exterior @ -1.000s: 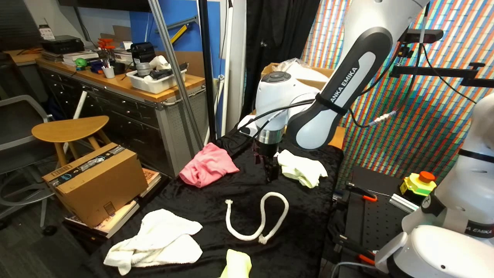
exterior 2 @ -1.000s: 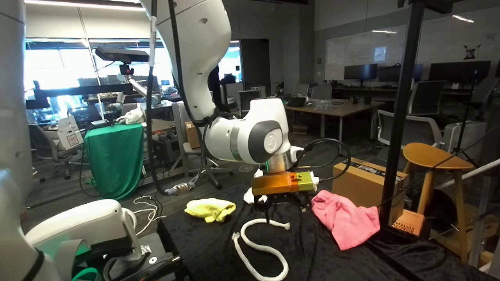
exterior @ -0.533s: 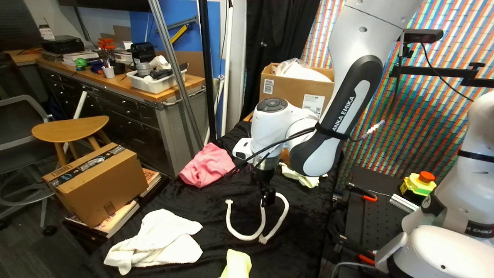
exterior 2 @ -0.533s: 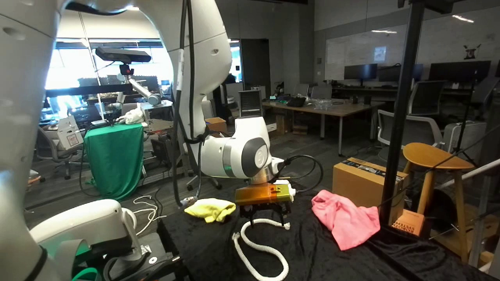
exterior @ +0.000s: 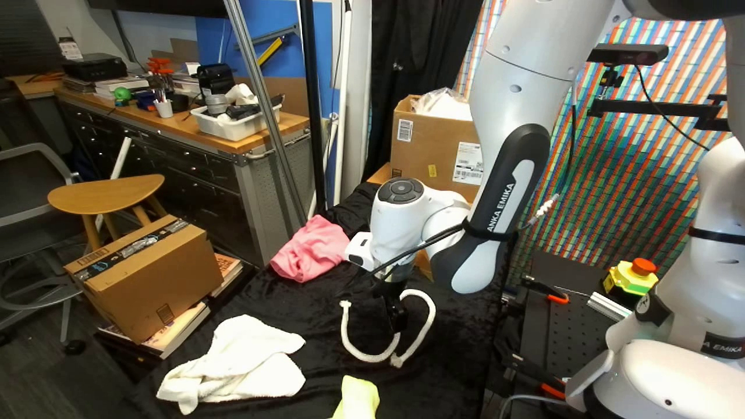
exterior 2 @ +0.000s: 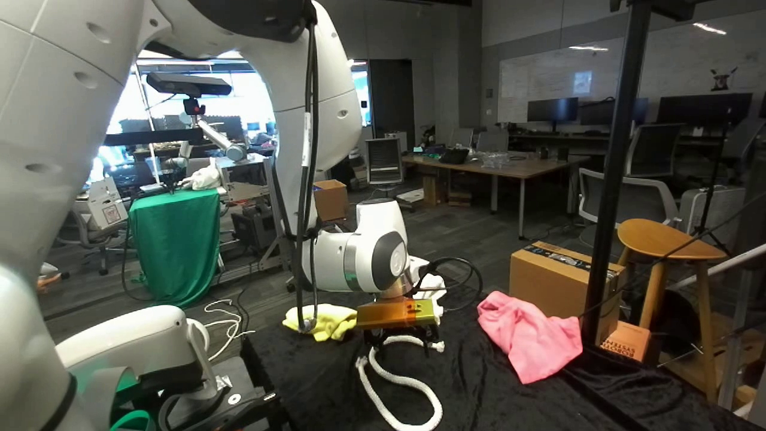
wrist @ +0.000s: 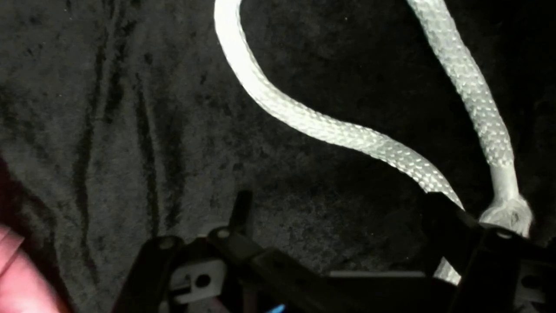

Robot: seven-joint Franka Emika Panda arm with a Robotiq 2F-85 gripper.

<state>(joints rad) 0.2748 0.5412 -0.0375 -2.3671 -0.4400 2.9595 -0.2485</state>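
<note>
The white rope lies S-curved on the black-draped worktop, without one straight axis, and the tool is positioned over it, empty jaws wide apart, one overlapping the rope's middle run in the wrist view; contact cannot be determined.

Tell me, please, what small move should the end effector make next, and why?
I would probably shift the end effector slightly toward the right of the wrist view before closing. It is open, with black cloth between its fingertips, while the one on that side covers part of the white rope. The shift may bring the rope between them.
</note>
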